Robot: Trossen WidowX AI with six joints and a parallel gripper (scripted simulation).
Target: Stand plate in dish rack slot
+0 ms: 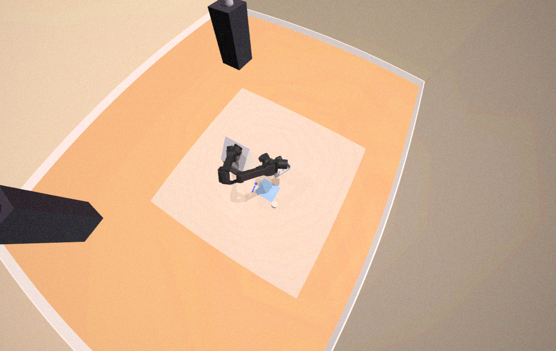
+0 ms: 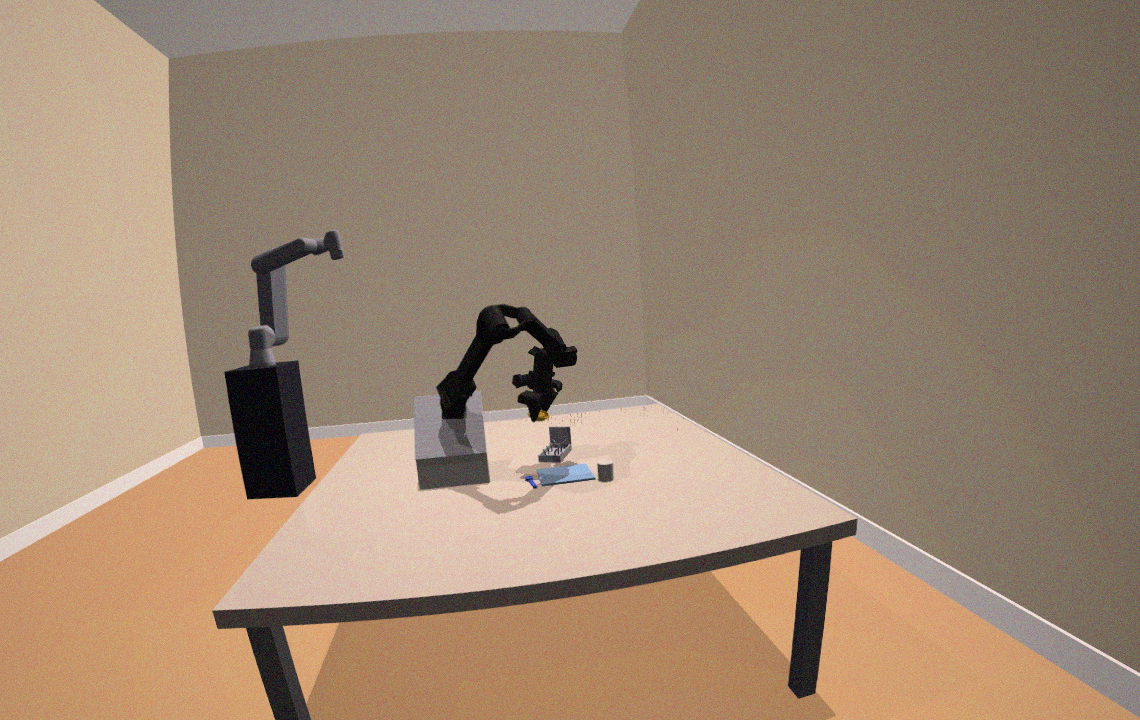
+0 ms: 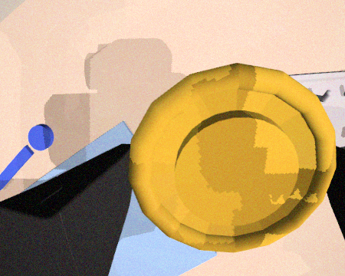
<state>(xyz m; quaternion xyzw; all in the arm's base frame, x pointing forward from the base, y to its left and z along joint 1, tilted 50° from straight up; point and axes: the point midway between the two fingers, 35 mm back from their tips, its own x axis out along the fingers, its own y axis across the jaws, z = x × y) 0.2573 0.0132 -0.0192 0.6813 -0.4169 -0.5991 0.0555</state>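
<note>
Yellow plate (image 2: 542, 415) (image 3: 234, 169): gripped across its rim by the widely parted tool (image 2: 539, 417) (image 3: 232, 158), aloft. Transport seems in hand; next, turn it upright over the dish rack (image 1: 282, 170) (image 2: 554, 455) (image 3: 335, 82).

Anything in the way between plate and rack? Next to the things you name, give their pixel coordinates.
Nothing visible. The plate (image 2: 541, 415) (image 3: 234, 161) is up in the air, with open space down to the rack (image 1: 282, 170) (image 2: 560, 436) (image 3: 335, 109). The blue mat (image 1: 272, 192) (image 2: 567, 475) (image 3: 157, 253) lies flat, lower down.
</note>
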